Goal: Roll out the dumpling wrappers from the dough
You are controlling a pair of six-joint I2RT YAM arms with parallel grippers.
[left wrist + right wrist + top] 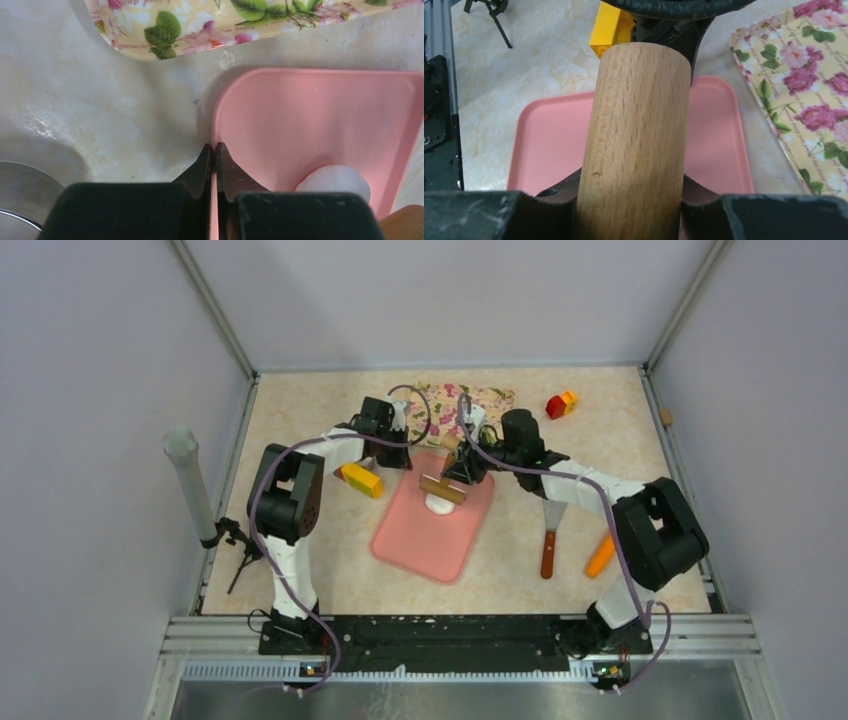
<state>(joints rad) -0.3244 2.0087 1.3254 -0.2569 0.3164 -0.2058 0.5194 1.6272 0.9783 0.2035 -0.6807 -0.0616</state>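
Grey walls close in a pale marbled bench point(330, 580), with the two arms bolted at its near edge. Taking the pink mat point(420, 540) in the middle as the dial's centre, an orange stick point(600, 556) lies out at 4 o'clock. A spatula point(549, 540) with a wooden handle lies at 3 o'clock, well apart from the mat.

On the far half of the mat, toward 12 o'clock, sits the dough point(438, 505), a small soft white lump. The wooden rolling pin point(639, 125) is held up over it. The right claw point(631, 192) is clamped on that pin, a finger on each side of the wood.

The left claw point(214, 155) has its fingers pressed together on the mat's raised edge at about 11 o'clock, and a pink strip shows between them. From its wrist camera, the dough sits well in from that edge.

A yellow block point(362, 480) rests on the bench at 10 o'clock, under the left arm. Beyond the mat at 12 o'clock lies a flowered tray point(495, 398), close to the mat but not touching it. A red-and-yellow block point(561, 404) stands farther out at 1 o'clock.
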